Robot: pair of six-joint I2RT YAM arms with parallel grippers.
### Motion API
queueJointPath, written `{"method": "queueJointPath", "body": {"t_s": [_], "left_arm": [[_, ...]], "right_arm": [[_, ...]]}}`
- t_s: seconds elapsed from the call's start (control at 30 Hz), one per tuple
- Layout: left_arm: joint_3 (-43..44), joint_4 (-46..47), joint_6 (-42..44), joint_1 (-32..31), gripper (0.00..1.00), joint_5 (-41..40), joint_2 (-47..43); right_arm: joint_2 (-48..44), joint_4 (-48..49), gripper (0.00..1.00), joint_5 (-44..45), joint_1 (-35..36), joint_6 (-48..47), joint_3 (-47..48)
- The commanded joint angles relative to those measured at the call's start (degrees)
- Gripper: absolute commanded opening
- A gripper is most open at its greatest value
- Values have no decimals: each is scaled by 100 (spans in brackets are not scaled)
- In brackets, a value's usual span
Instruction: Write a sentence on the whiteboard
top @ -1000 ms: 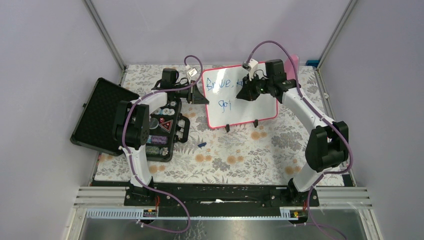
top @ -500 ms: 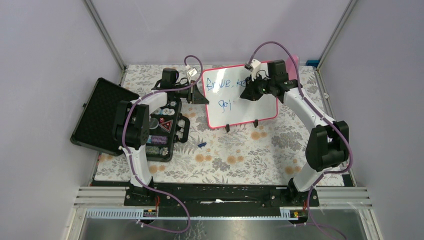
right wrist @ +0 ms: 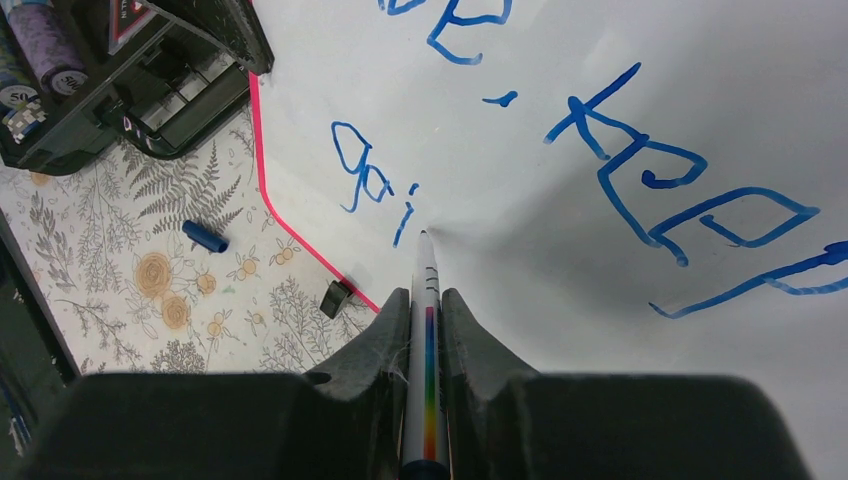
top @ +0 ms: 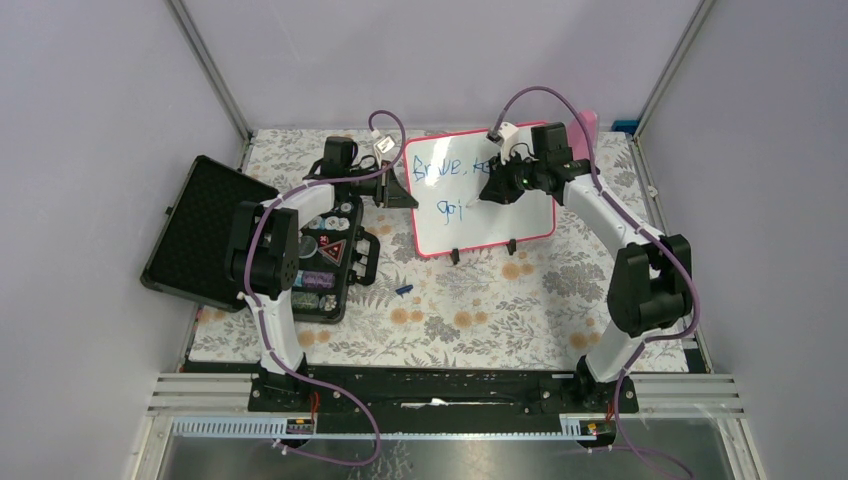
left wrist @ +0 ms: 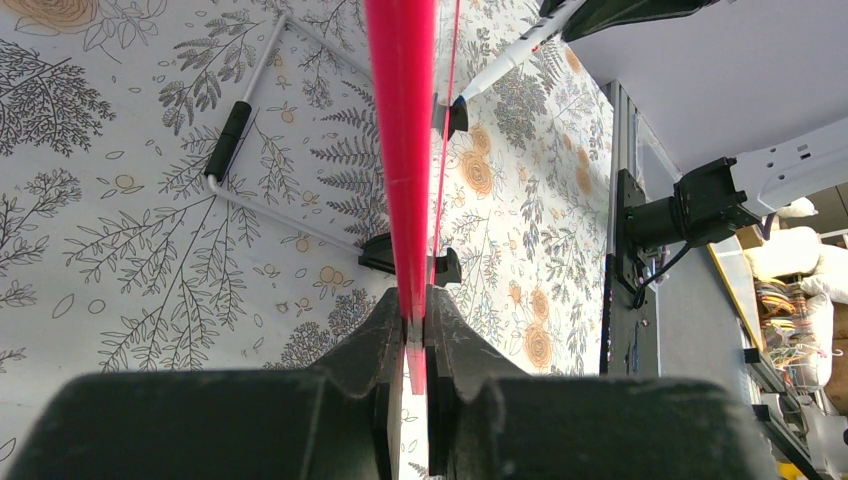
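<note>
At the mat's point(top: 450, 300) rear, whiteboard point(top: 495, 222) stands with its left edge clamped in left gripper point(left wrist: 415, 308); right gripper point(right wrist: 425, 305) grips marker point(right wrist: 425, 265), tip on board.

The top view looks down from high behind; both wrist views, close in, share the whiteboard point(top: 495, 215).

White left arm point(top: 280, 330), white right arm point(top: 600, 210), bulky black joint housings point(top: 262, 245), purple cables point(top: 540, 88), black wedge-shaped gripper fingers point(right wrist: 370, 365), black base plates point(top: 272, 392)
</note>
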Motion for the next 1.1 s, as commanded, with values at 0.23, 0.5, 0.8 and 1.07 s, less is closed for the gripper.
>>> {"method": "queueJointPath", "body": {"t_s": [0.23,0.5,0.8,1.07], "left_arm": [[253,58,153,24,0,142,-38],[222,58,166,33,0,142,-37],[259,58,164,29,0,134,-36],[252,58,176,31,0,138,-39]], "right_arm": [[168,179,0,-46,29,-4,142],[196,226,0,-45,42,-10,71],[99,225,0,-41,43,-64,-228],[-7,231,0,-40,42,-91,-398]]}}
